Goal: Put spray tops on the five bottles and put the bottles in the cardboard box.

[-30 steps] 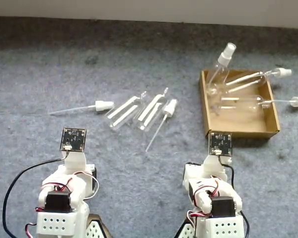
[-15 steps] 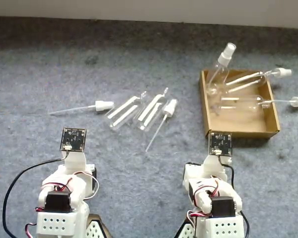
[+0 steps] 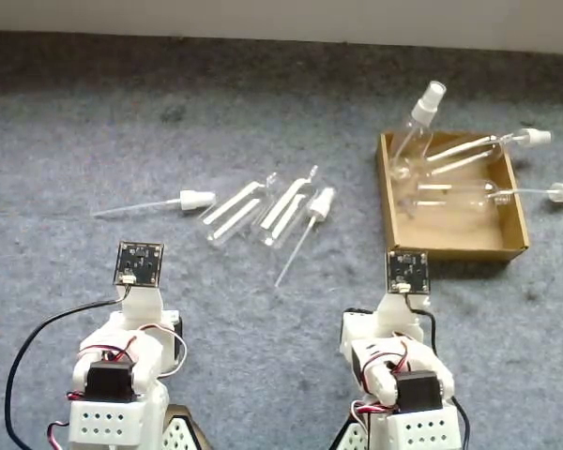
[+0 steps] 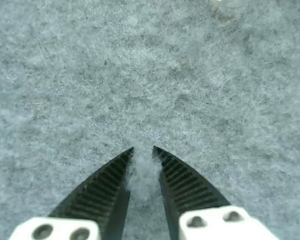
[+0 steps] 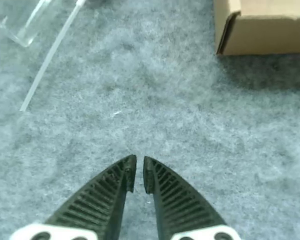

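Edged away from the cardboard box (image 3: 450,251) toward the uncapped bottles (image 3: 235,214), probably for the next capping: right hand (image 5: 140,161) clenched empty, left hand (image 4: 143,149) slightly parted, empty.

The right wrist view's edge cuts the cardboard box (image 5: 262,30), leaving one corner, and crops a bottle (image 5: 20,27) and a spray tube (image 5: 50,60). The high view's edge cuts off the bases of the left arm (image 3: 122,384) and the right arm (image 3: 399,384).
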You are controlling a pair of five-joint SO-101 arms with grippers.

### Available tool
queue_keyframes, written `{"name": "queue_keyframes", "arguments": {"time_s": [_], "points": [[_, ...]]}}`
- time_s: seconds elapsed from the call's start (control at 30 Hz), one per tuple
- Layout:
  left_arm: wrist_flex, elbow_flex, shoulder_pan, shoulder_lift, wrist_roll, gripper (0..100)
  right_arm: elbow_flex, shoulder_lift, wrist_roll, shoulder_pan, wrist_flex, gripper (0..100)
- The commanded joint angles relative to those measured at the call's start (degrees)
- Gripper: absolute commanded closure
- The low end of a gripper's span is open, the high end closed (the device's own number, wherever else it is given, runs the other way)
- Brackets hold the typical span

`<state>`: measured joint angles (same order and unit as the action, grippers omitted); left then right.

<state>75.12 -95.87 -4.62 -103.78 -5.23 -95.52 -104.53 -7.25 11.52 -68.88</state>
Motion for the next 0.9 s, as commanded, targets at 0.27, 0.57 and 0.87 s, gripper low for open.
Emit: {"name": "queue_keyframes", "arguments": {"time_s": [0.27, 0.57, 0.87], "points": [[0.44, -1.19, 1.19, -0.57, -0.35, 99, -8.22, -0.75, 0.09, 1.01, 0.04, 98.8], [0.79, -1.19, 1.19, -0.57, -0.44, 99, -8.04, -0.75, 0.53, 9.89, 3.74, 98.8], [0.70, -1.19, 0.84, -0.57, -0.18, 99, -7.78, -0.75, 35.16, 9.89, 9.19, 98.8]]}}
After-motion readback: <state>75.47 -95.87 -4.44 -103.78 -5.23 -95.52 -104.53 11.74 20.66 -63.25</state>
